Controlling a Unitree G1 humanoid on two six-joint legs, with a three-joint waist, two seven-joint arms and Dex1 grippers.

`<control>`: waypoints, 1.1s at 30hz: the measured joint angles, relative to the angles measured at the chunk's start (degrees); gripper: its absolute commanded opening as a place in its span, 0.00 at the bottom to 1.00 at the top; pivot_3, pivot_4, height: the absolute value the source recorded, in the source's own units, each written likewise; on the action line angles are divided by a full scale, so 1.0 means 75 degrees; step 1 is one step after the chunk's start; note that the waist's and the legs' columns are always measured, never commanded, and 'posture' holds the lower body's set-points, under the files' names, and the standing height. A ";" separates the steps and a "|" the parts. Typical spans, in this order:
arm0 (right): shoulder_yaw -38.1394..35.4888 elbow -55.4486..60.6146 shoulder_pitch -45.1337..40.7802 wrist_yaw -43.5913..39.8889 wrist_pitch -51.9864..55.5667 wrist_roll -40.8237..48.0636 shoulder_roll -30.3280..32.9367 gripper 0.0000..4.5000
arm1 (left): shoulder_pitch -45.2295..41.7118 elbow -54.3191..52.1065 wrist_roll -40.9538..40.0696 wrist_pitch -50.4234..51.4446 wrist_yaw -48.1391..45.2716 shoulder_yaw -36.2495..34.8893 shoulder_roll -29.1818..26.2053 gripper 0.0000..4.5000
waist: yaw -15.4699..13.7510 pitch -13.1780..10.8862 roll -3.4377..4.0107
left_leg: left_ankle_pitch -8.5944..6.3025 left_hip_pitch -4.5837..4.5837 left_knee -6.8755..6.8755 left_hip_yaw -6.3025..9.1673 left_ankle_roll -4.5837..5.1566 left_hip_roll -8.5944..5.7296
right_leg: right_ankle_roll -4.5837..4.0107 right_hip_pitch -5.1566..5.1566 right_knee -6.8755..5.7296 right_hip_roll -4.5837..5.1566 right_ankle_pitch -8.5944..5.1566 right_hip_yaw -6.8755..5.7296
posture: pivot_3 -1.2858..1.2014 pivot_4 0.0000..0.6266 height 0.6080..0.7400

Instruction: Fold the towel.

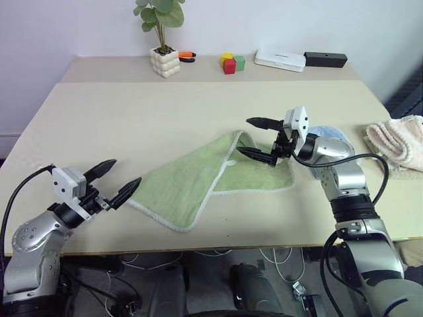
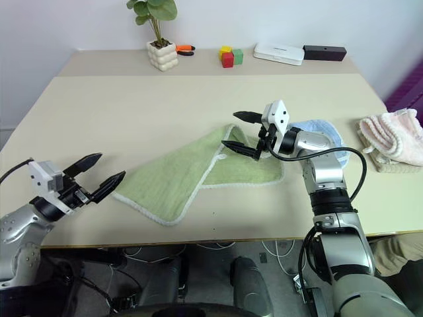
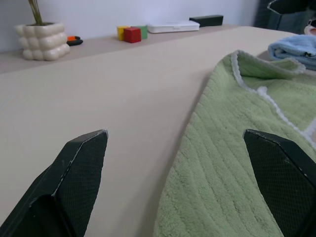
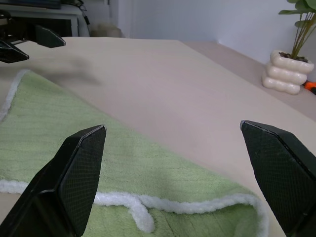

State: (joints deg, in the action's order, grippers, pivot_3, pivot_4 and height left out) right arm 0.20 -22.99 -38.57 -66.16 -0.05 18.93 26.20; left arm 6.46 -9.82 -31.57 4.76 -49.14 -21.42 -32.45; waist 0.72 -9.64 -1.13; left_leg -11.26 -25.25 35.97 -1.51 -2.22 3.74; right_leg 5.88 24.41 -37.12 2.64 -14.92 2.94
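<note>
The towel (image 1: pixel 198 181) lies on the surface (image 1: pixel 132 125), already partly doubled over on a diagonal, its white-stitched edge running across the upper layer. It looks like soft, light terry that will drape and sag, not hold shape, and grip well. The left gripper (image 1: pixel 119 179) hovers just off its near corner, fingers spread wide and empty. The right gripper (image 1: pixel 254 137) hangs above the far fold, equally wide. Corners along the edging look like the best holds.
</note>
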 measured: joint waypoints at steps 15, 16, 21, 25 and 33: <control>-0.0125 0.0833 0.0732 0.0709 0.0018 -0.0044 0.0002 0.99 | -0.1617 0.1016 0.0142 0.0139 -0.0527 0.0615 -0.0311 1.00 | 0.0002 0.0000 0.0000 | 0.0000 0.0000 0.0001 0.0000 0.0000 -0.0001 | 0.0015 0.0000 -0.0001 -0.0002 0.0008 0.0000 | 0.52 0.24 1.00; -0.0125 0.0833 0.0747 0.0801 -0.0009 -0.0076 -0.0018 0.99 | -0.1650 0.1067 0.0153 0.0142 -0.0579 0.0686 -0.0300 1.00 | 0.0004 0.0000 0.0000 | 0.0000 0.0000 0.0001 0.0000 0.0000 -0.0001 | 0.0016 0.0000 -0.0002 -0.0002 0.0009 0.0001 | 0.52 0.24 1.00; -0.0111 0.0831 0.0763 0.1101 -0.0186 -0.0099 -0.0243 0.99 | -0.1703 0.1051 0.0098 0.0291 -0.0788 0.0822 -0.0295 1.00 | 0.0016 0.0000 0.0001 | 0.0000 0.0001 -0.0004 0.0001 0.0000 0.0001 | 0.0018 0.0002 -0.0007 -0.0006 0.0010 0.0000 | 0.52 0.24 1.00; -0.0087 0.1319 0.0829 0.1287 -0.0019 -0.0068 -0.0351 0.99 | -0.1699 0.0952 -0.0393 0.0558 -0.1101 0.0659 -0.0375 1.00 | 0.0008 -0.0001 0.0001 | 0.0000 0.0001 -0.0002 0.0001 0.0000 0.0001 | 0.0018 0.0002 -0.0008 -0.0004 0.0010 0.0000 | 0.52 0.24 1.00; -0.0102 0.1817 0.0951 0.1541 0.0123 0.0059 -0.0412 0.99 | -0.1807 0.0652 -0.0868 0.1276 -0.1357 0.0741 -0.0393 1.00 | -0.0001 0.0000 0.0001 | 0.0000 0.0000 0.0001 0.0002 0.0000 0.0000 | 0.0016 0.0000 -0.0007 -0.0004 0.0008 0.0000 | 0.52 0.24 1.00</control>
State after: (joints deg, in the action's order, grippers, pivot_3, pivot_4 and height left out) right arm -0.56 -9.36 -31.44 -54.60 0.88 19.37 23.11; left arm -7.09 -4.93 -38.08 14.33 -59.32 -15.86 -35.40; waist 0.72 -9.64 -1.13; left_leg -11.26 -25.25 35.98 -1.49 -2.22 3.74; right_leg 6.00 24.41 -37.18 2.61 -14.86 2.94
